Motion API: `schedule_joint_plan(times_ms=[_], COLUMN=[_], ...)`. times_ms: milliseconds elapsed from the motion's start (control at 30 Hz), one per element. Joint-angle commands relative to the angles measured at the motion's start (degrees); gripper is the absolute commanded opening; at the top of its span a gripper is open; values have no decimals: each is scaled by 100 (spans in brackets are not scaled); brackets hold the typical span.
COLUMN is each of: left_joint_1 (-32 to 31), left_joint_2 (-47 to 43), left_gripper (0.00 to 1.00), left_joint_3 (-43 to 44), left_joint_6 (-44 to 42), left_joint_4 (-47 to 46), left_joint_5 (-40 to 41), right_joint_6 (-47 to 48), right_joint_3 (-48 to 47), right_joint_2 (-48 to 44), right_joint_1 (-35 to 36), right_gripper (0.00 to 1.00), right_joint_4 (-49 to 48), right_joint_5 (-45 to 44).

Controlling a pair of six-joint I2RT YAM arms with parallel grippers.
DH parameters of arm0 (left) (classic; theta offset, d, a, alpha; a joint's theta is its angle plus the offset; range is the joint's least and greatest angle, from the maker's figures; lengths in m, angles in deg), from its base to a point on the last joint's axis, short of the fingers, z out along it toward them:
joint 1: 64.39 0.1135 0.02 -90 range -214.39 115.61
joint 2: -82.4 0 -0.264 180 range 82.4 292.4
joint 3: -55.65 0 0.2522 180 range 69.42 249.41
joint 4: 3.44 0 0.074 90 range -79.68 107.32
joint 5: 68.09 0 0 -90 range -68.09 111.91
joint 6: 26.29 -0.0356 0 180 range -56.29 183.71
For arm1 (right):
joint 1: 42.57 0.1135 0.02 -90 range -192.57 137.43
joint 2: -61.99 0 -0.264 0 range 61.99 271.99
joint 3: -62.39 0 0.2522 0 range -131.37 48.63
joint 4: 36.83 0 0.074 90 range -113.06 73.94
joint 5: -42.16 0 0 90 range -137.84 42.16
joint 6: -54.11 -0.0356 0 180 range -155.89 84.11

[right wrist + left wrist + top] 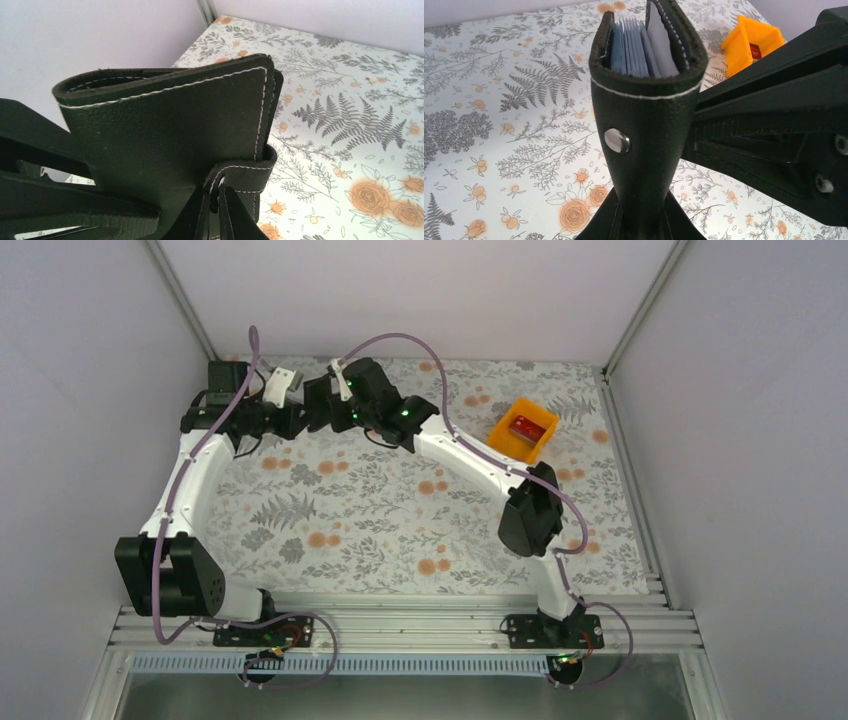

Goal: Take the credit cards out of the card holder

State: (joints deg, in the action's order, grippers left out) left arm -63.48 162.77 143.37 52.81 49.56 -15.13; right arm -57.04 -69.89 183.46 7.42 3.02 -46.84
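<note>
The card holder (646,115) is a black bifold wallet that stands upright off the floral table, and my left gripper (642,212) is shut on its lower end. Its top gapes a little and shows grey-blue pockets (631,47); no red shows inside. A metal snap stud (617,140) sits on its face. My right gripper (220,200) is shut on the stitched clasp tab (245,175) at the edge of the card holder (165,130). In the top view both grippers meet at the back left, left gripper (288,420) and right gripper (322,405). One red credit card (525,427) lies in the orange bin.
The orange bin (540,445) stands at the back right of the table, and the left wrist view shows the orange bin (744,42) beyond the wallet. White walls and metal posts close the table at the back and on both sides.
</note>
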Motion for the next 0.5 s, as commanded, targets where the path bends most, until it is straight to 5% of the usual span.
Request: schedule_joint_plan(times_ms=[0,267,467], left_joint_1=[-99,-28,-3], left_joint_2=[-70,-66,-84], left_gripper=[2,2,2], left_joint_3=[-7,-5,-35], left_joint_6=[-130,-392,-645], left_joint_4=[140,323,406], left_joint_5=[-711,-629,-715], right_joint_6=[97,44,447], right_joint_3=[-135,1341,2850], right_joint_2=[199,-614,-1574], right_joint_1=[-61,-735,-1458], right_gripper=[4,4,4], right_joint_4=[101,-349,-1259], right_joint_5=[-812,-941,745])
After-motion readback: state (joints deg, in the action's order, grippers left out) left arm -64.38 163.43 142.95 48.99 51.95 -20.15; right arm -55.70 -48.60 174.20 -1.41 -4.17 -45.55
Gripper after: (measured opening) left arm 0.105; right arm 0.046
